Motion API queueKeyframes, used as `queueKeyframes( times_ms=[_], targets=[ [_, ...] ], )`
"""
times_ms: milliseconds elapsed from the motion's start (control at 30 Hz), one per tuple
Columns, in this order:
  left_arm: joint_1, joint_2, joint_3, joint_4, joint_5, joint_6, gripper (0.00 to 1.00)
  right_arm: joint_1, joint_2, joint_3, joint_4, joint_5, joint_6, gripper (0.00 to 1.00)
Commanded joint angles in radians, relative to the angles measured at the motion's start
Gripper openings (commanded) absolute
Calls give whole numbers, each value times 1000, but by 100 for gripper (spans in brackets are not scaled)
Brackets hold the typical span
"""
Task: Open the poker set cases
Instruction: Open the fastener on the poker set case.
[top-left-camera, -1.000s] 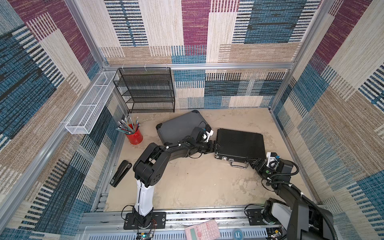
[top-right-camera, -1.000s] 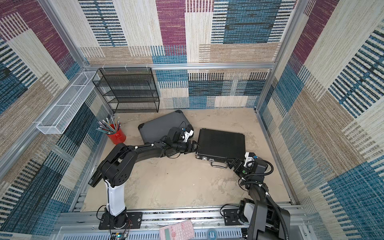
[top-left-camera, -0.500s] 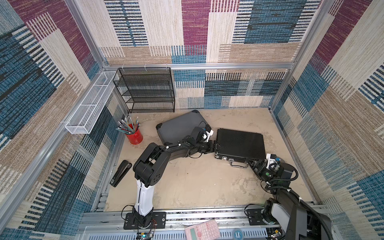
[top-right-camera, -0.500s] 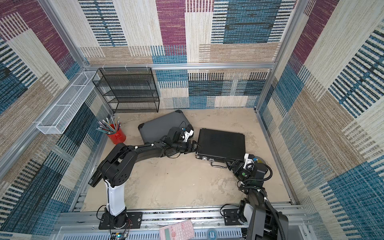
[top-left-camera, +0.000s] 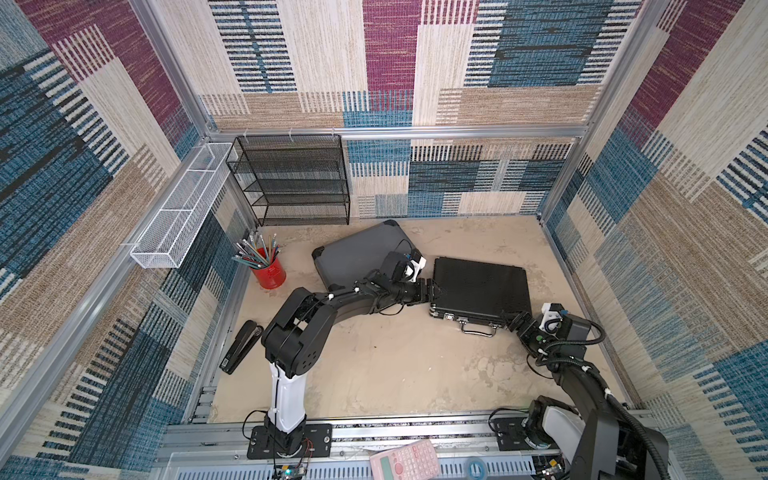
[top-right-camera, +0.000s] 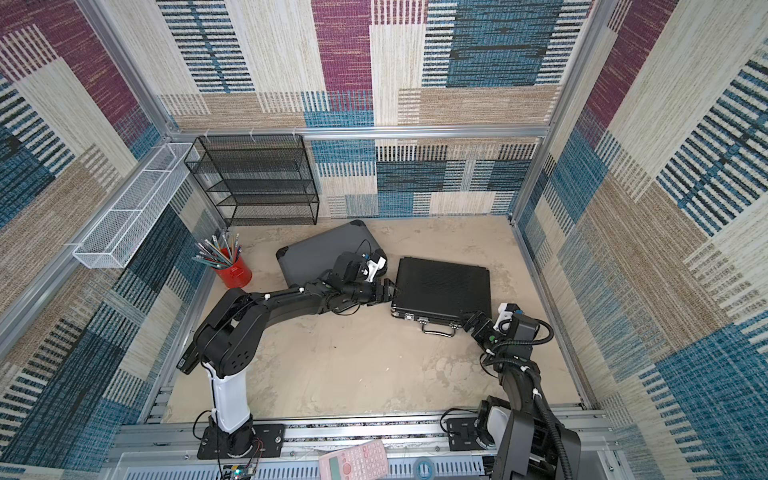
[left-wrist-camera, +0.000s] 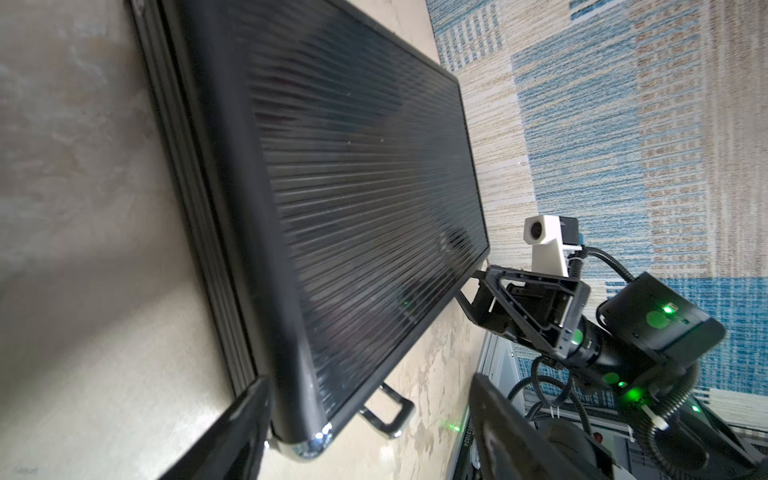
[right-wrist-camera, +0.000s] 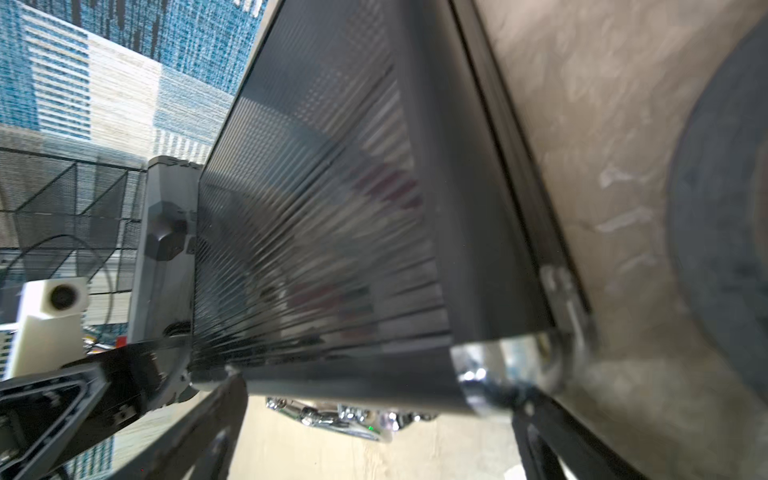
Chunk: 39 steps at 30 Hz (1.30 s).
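Two poker set cases lie flat and shut on the sandy floor in both top views: the grey case at the back, the black ribbed case to its right with its silver handle facing the front. My left gripper is open at the black case's left edge, its fingers straddling a chrome corner. My right gripper is open at the case's front right corner, its fingers either side of the edge near a silver latch.
A black wire-mesh shelf stands against the back wall. A white wire basket hangs on the left wall. A red cup of pencils and a black stapler sit at the left. A pink calculator lies on the front rail.
My right gripper shifted a little at the black case's front right corner. The left arm and both cases have stayed put.
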Motion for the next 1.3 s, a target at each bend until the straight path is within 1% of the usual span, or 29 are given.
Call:
queueKeyframes(
  times_ms=[0, 100, 167, 333, 500, 667, 900, 967, 1133, 1233, 1267],
  targets=[
    [1, -3, 8, -8, -18, 33, 76, 0, 11, 0, 20, 12, -45, 99],
    [1, 8, 12, 13, 6, 10, 76, -1, 58, -35, 128, -86, -29, 99],
    [1, 9, 12, 12, 16, 3, 76, -1, 81, -50, 173, -102, -15, 99],
    [1, 31, 26, -14, 42, 8, 76, -9, 78, -26, 131, -81, -54, 99],
    [5, 53, 21, 35, 57, -31, 76, -10, 92, -33, 173, -185, -46, 99],
    [16, 55, 33, 18, 63, -22, 76, -8, 90, -86, 259, -252, -5, 100],
    [25, 48, 42, 4, 74, -6, 76, -10, 69, -79, 252, -231, -18, 99],
    [26, 53, 46, 0, 82, 2, 76, -10, 69, -65, 217, -192, -39, 99],
    [27, 51, 57, -41, 74, 56, 76, -10, 100, -13, 99, -36, -101, 99],
    [28, 57, 58, -32, 94, 79, 76, -10, 129, -11, 159, -66, -90, 99],
    [28, 59, 60, -32, 102, 81, 76, -10, 142, -11, 188, -101, -82, 99]
  ],
)
